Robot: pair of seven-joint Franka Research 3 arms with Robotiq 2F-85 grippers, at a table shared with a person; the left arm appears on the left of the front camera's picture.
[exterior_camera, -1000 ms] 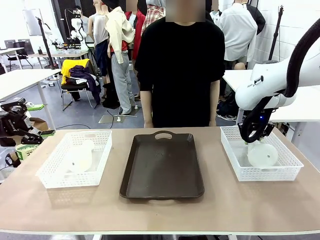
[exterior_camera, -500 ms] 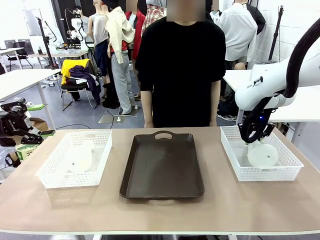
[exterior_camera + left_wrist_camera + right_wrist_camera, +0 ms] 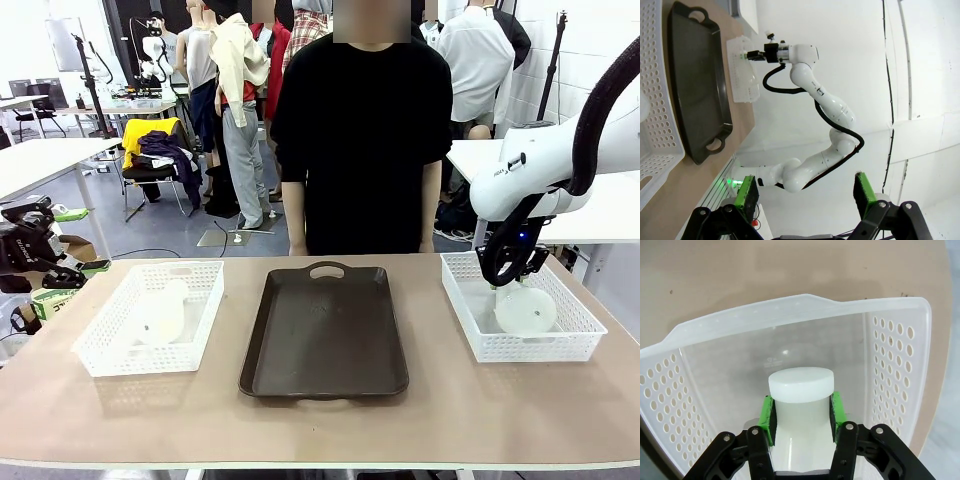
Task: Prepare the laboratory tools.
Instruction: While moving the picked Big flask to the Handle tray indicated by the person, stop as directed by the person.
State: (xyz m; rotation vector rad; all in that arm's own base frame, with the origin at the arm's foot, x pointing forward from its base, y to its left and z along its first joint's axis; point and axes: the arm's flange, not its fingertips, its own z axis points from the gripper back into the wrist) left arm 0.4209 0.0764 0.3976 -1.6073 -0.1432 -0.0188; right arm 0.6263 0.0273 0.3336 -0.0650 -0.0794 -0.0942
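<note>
Gripping: the right gripper (image 3: 801, 415) is clenched on the neck of a frosted flask (image 3: 801, 382), with a green pad (image 3: 768, 419) pressed to each side.
Flask's place: inside the right basket (image 3: 790, 305), low between its walls; I cannot tell whether it rests on the basket floor.
Left gripper (image 3: 805, 192): released, jaws wide with nothing between them, held off the left end of the table (image 3: 320, 430).
Second flask (image 3: 160, 315): lying in the left basket (image 3: 110, 360), untouched.
Tray (image 3: 325, 340): between the two baskets, nothing on it.
Person (image 3: 360, 140): standing at the far side behind the tray, arms hanging down.
Done: by my reading, only the grasp on the first flask.
Left: lifting that flask clear of its basket and setting it down, probably on the tray, then doing the same with the second flask.
</note>
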